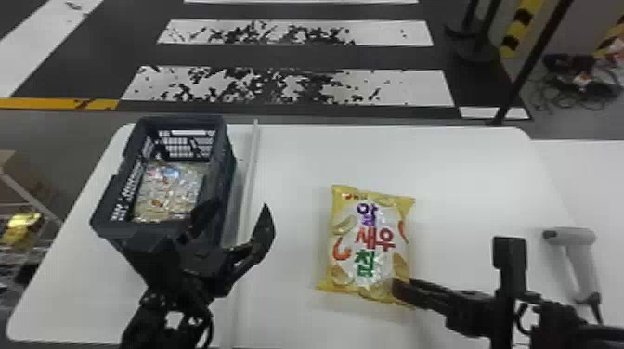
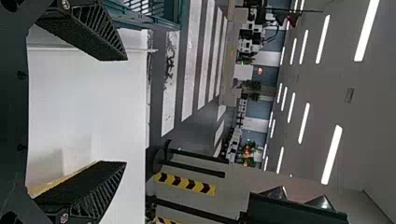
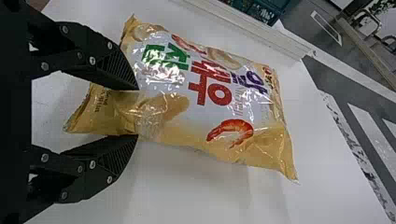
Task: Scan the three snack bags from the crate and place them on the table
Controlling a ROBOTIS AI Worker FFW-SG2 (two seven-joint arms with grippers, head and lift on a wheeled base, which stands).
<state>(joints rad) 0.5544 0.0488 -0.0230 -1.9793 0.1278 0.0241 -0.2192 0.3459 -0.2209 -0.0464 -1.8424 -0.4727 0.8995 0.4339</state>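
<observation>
In the head view, my left gripper point(image 1: 232, 222) stands open beside the near right side of the dark crate point(image 1: 227, 185). My left gripper point(image 2: 123, 112) has nothing between its spread fingers in its own wrist view. A clear-wrapped snack bag point(image 1: 172, 190) lies inside the crate. My right gripper point(image 1: 401, 290) is at the near right corner of a yellow snack bag point(image 1: 367, 241), printed side up over the table. From the right wrist, the gripper point(image 3: 138, 112) is shut on that bag's creased corner, and the yellow bag point(image 3: 201, 93) extends beyond the fingertips.
The white table point(image 1: 288, 162) has a raised pale strip point(image 1: 248, 181) running along it, right of the crate. A grey handheld scanner point(image 1: 575, 260) lies at the table's right side, its cable toward the near edge. Black stands point(image 1: 478, 46) rise behind the table.
</observation>
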